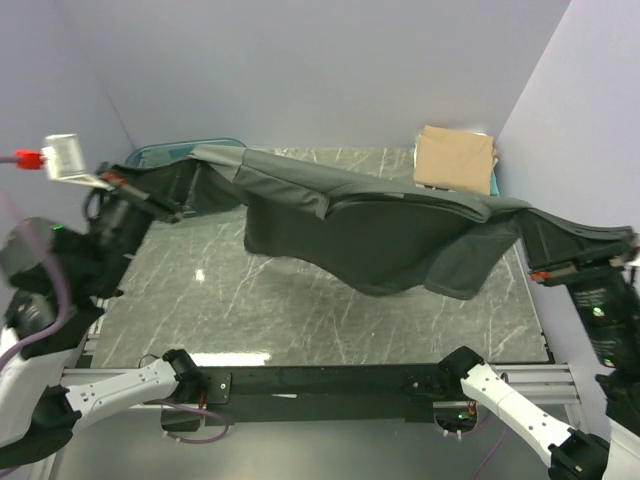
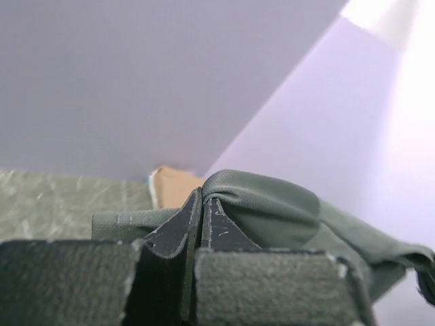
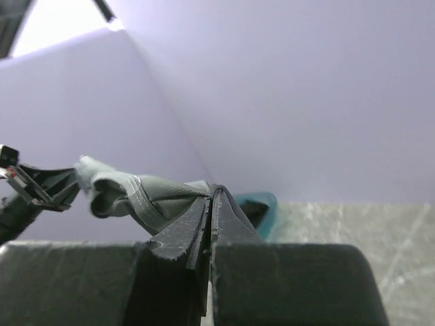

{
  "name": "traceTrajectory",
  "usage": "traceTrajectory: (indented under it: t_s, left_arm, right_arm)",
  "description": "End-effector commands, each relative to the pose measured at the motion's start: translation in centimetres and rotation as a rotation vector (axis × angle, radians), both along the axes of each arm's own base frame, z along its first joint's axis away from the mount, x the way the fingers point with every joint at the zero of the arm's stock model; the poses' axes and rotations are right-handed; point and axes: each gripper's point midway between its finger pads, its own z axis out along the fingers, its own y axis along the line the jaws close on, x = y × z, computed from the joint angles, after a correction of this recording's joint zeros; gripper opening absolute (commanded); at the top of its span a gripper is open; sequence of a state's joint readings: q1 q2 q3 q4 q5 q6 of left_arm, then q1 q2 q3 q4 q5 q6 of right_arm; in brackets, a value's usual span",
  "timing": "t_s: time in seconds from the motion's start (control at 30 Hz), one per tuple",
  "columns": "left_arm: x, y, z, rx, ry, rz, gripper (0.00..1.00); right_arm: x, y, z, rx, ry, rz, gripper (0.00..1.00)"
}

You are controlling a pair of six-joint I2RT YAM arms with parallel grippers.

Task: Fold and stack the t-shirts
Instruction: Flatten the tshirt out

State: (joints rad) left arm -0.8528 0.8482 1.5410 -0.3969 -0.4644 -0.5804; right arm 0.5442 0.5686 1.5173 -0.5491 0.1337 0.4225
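**Stretched out, not yet laid down**

Left tool (image 2: 201, 207) and right tool (image 3: 211, 204) each pinched shut on an end of the grey shirt (image 1: 380, 235). It sags between them over the tabletop (image 1: 250, 310), likely to spread flat for folding. Folded tan shirt (image 1: 455, 158) lies beyond right tool.

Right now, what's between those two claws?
A dark charcoal-grey t-shirt, pinched at each end by the left gripper and right gripper; the top view shows it.

Grey marbled table (image 1: 300, 310), teal tub (image 1: 150, 155) at far-left corner, lilac walls (image 1: 300, 60)
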Motion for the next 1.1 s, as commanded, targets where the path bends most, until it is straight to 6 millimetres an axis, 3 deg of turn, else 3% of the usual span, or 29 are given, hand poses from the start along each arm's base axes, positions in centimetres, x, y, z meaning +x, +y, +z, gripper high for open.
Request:
traceTrajectory:
  t_s: [0.0,0.17,0.27,0.33,0.43,0.47,0.53,0.57,0.6,0.67,0.7,0.73,0.77,0.8,0.83,0.87,0.93,0.97,1.0,1.07]
  left_arm:
    - [-3.2,0.3,3.7,0.003,-0.149,-0.112,0.01]
    - [-5.1,1.6,6.4,-0.035,-0.23,-0.134,0.01]
    - [-4.7,1.9,6.9,-0.039,-0.235,-0.107,0.01]
    - [-3.6,1.2,6.5,-0.023,-0.213,-0.084,0.01]
    - [-0.5,0.2,4.9,0.013,-0.149,0.006,0.01]
    - [1.8,0.2,3.6,0.025,-0.091,0.1,0.01]
    - [4.5,-0.4,1.2,0.086,-0.017,0.198,0.01]
    - [7.1,-2.0,-1.3,0.148,0.05,0.251,0.01]
    - [8.9,-1.3,-3.2,0.188,0.115,0.343,0.01]
    - [12.3,-2.2,-6.7,0.227,0.2,0.352,0.01]
    - [16.2,-1.5,-10.8,0.268,0.293,0.388,0.01]
    - [17.8,-2.9,-13.0,0.259,0.341,0.305,0.01]
    - [20.9,-2.5,-17.3,0.296,0.432,0.339,0.01]
    - [22.1,-2.8,-19.9,0.316,0.485,0.353,0.01]
    - [23.3,-3.1,-21.8,0.348,0.511,0.359,0.09]
    - [25.1,-4.0,-26.4,0.417,0.593,0.359,0.31]
    - [26.9,-5.1,-29.0,0.453,0.642,0.333,0.54]
    - [27.5,-5.7,-33.2,0.515,0.742,0.313,0.74]
    - [28.3,-6.3,-32.6,0.504,0.74,0.309,0.77]
    - [28.7,-7.1,-34.8,0.535,0.792,0.284,0.86]
  right_arm:
    - [-2.8,0.6,2.6,-0.044,-0.094,0.092,0.0]
    - [-4.7,0.8,5.1,-0.053,-0.152,0.15,0.0]
    - [-3.9,1.2,5.5,-0.06,-0.145,0.141,0.0]
    - [-2.3,1.1,5.3,-0.062,-0.119,0.098,0.0]
    - [1.5,0.8,4.2,-0.07,-0.035,-0.021,0.0]
    - [3.4,1.5,3.4,-0.09,0.005,-0.04,0.0]
    - [6.6,1.4,1.6,-0.106,0.083,-0.128,0.0]
    - [8.1,1.6,0.7,-0.119,0.115,-0.16,0.0]
    - [10.6,2.4,-1.0,-0.157,0.171,-0.195,0.0]
    - [14.5,2.4,-4.1,-0.201,0.26,-0.275,0.0]
    - [17.3,3.4,-6.4,-0.234,0.323,-0.267,0.0]
    - [19.4,3.9,-8.7,-0.249,0.369,-0.249,0.0]
    - [22.5,4.6,-11.8,-0.277,0.44,-0.196,0.0]
    - [24.4,5.0,-14.1,-0.307,0.474,-0.163,0.0]
    - [26.3,5.3,-16.6,-0.318,0.509,-0.153,0.0]
    - [28.9,6.4,-21.1,-0.351,0.602,-0.098,0.0]
    - [32.0,5.9,-25.6,-0.37,0.694,-0.084,0.16]
    - [33.0,5.7,-27.7,-0.378,0.756,-0.082,0.22]
    - [34.5,5.7,-31.8,-0.418,0.853,-0.074,0.37]
    - [35.6,5.3,-33.0,-0.436,0.909,-0.099,0.51]
